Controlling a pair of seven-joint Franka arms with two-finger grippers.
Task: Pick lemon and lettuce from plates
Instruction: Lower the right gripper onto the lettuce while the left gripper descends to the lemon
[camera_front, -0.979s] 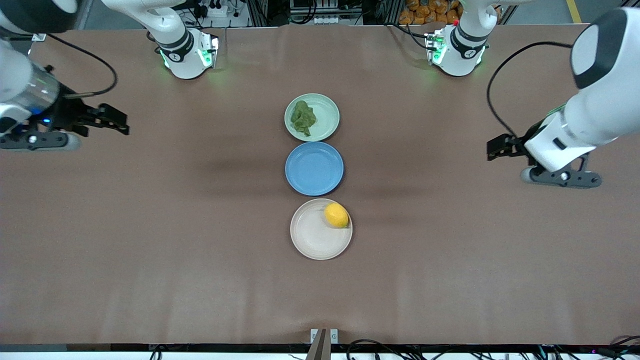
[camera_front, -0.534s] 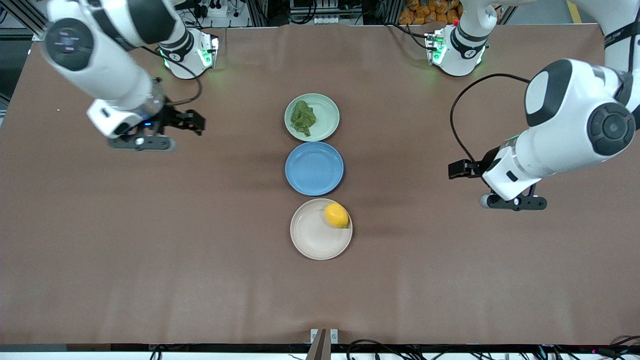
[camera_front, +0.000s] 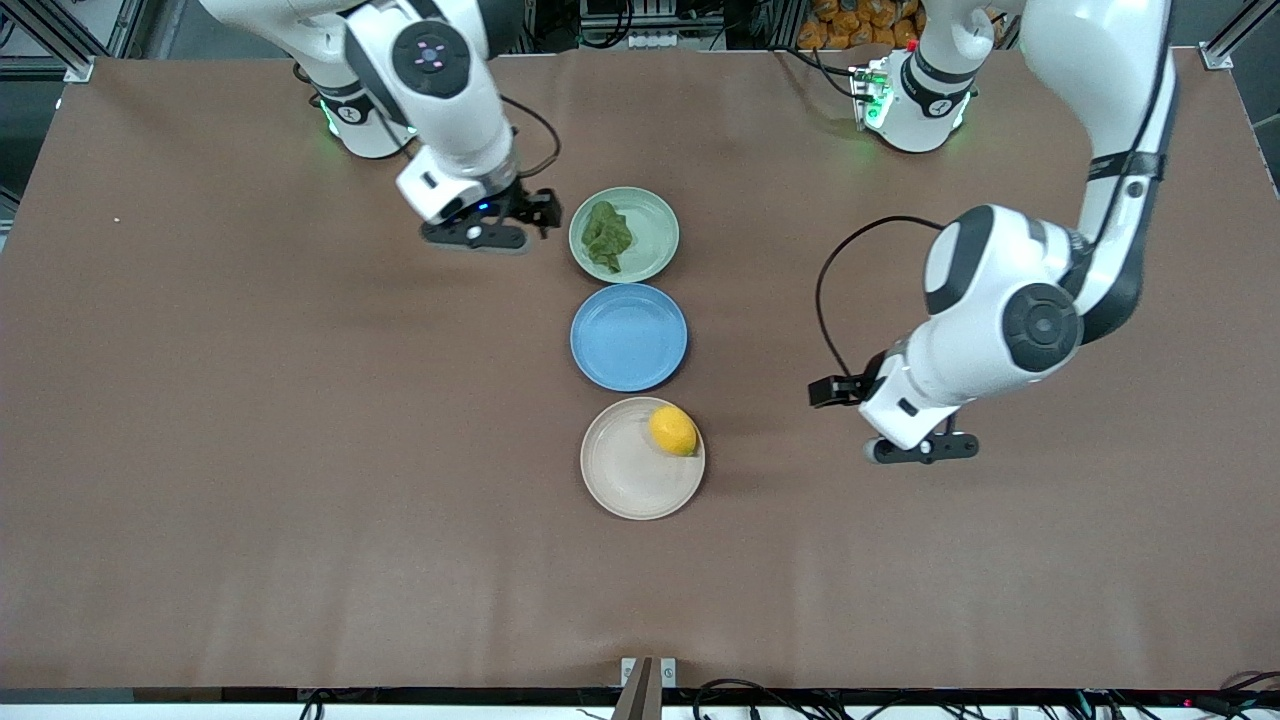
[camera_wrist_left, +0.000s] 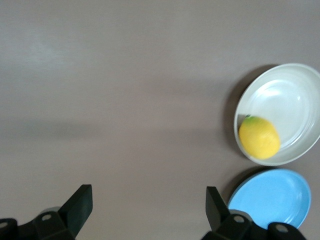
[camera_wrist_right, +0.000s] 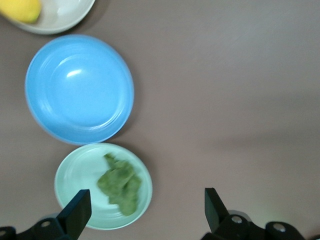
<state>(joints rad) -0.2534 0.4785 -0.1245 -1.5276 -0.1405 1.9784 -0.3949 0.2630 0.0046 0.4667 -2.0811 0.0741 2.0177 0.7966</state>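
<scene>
The lettuce (camera_front: 607, 236) lies on the mint green plate (camera_front: 652, 212); the right wrist view shows both the lettuce (camera_wrist_right: 121, 184) and that plate (camera_wrist_right: 75, 172). The lemon (camera_front: 673, 430) sits on the beige plate (camera_front: 622, 472); the left wrist view shows both the lemon (camera_wrist_left: 259, 137) and that plate (camera_wrist_left: 295, 97). My right gripper (camera_front: 543, 209) is open and empty over the table beside the mint plate, on the right arm's side; the right wrist view also shows the gripper (camera_wrist_right: 145, 207). My left gripper (camera_front: 828, 391) is open and empty over the table beside the beige plate, on the left arm's side; the left wrist view also shows the gripper (camera_wrist_left: 149, 205).
An empty blue plate (camera_front: 628, 336) sits between the mint and beige plates. The three plates form a row down the middle of the brown table. The arm bases stand along the table edge farthest from the front camera.
Both arms have swung in from the table's ends toward the row of plates, the right gripper to the mint plate, the left toward the beige plate. The plates, lemon and lettuce have not moved.
</scene>
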